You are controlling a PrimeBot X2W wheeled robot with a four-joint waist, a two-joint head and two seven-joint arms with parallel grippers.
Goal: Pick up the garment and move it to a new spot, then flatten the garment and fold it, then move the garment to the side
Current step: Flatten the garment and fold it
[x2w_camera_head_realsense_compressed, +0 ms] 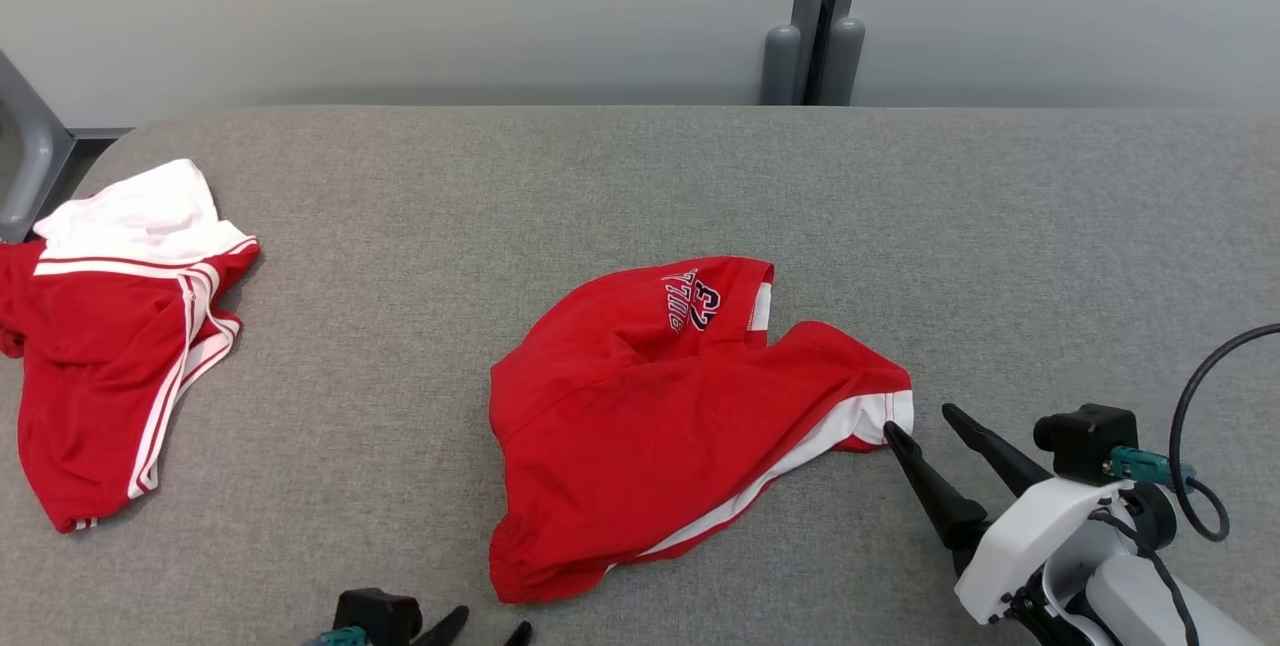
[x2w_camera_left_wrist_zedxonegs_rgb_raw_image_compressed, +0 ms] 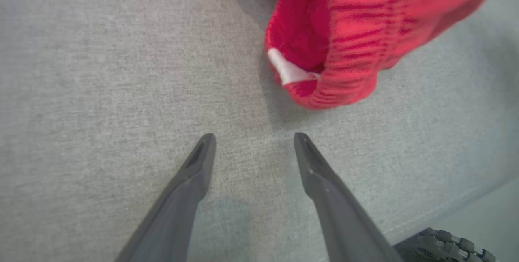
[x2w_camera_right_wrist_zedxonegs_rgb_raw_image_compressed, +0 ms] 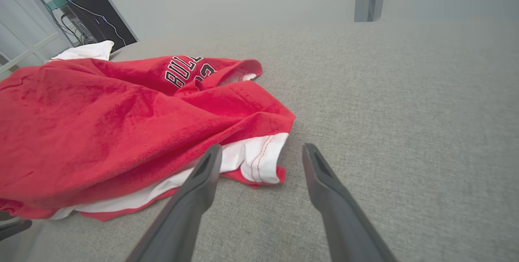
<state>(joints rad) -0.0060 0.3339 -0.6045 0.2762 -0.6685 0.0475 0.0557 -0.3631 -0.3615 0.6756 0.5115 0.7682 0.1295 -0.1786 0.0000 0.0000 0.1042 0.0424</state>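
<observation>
The garment [x2w_camera_head_realsense_compressed: 650, 426], red with a white-trimmed hem and dark lettering, lies crumpled in the middle of the grey padded table [x2w_camera_head_realsense_compressed: 500, 186]. My right gripper [x2w_camera_head_realsense_compressed: 920, 420] is open at the garment's right corner, its left fingertip touching the white hem. In the right wrist view the white hem corner of the garment [x2w_camera_right_wrist_zedxonegs_rgb_raw_image_compressed: 101, 124] lies between the tips of the open right gripper [x2w_camera_right_wrist_zedxonegs_rgb_raw_image_compressed: 261, 147]. My left gripper [x2w_camera_head_realsense_compressed: 490, 621] sits at the table's front edge, open and holding nothing. In the left wrist view, the garment's lower corner [x2w_camera_left_wrist_zedxonegs_rgb_raw_image_compressed: 365, 22] is just beyond and to the right of the left gripper [x2w_camera_left_wrist_zedxonegs_rgb_raw_image_compressed: 254, 136].
A second red and white garment [x2w_camera_head_realsense_compressed: 110, 346] lies bunched at the table's left edge. Grey posts [x2w_camera_head_realsense_compressed: 820, 46] stand behind the table against the wall. The table's front edge [x2w_camera_left_wrist_zedxonegs_rgb_raw_image_compressed: 446, 209] runs close to my left gripper.
</observation>
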